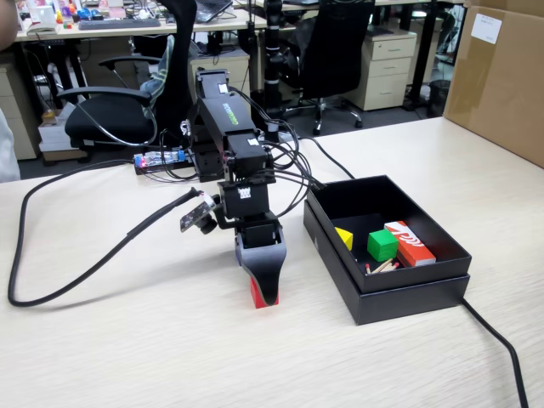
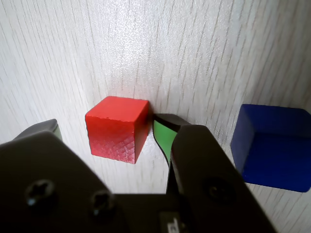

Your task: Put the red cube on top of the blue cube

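Wood-grain table: grasp stage, nothing stacked yet.
Gripper open astride red cube; blue cube beside, bare.

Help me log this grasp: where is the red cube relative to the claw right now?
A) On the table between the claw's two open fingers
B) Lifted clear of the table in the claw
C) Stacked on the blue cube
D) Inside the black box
A: in the wrist view the red cube sits on the table between the open claw, the blue cube apart.
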Tool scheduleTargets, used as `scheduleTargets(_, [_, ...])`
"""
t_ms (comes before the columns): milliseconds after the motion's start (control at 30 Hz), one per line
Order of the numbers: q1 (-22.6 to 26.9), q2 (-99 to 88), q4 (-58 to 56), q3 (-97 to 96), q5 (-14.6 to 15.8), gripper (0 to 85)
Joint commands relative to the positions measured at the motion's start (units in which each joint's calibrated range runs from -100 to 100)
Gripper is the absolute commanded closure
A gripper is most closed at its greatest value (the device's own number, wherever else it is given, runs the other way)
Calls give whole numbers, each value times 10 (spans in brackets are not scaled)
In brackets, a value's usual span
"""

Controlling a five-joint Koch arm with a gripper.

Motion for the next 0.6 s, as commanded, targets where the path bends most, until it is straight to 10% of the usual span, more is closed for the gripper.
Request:
scheduleTargets(0, [0, 4, -2, 42, -5, 527])
scheduleTargets(133, [0, 14, -2, 55, -5, 580])
scheduleTargets(300, [-2, 19, -1, 62, 0, 846])
scheduleTargets(567, [-4, -52, -7, 45, -1, 846])
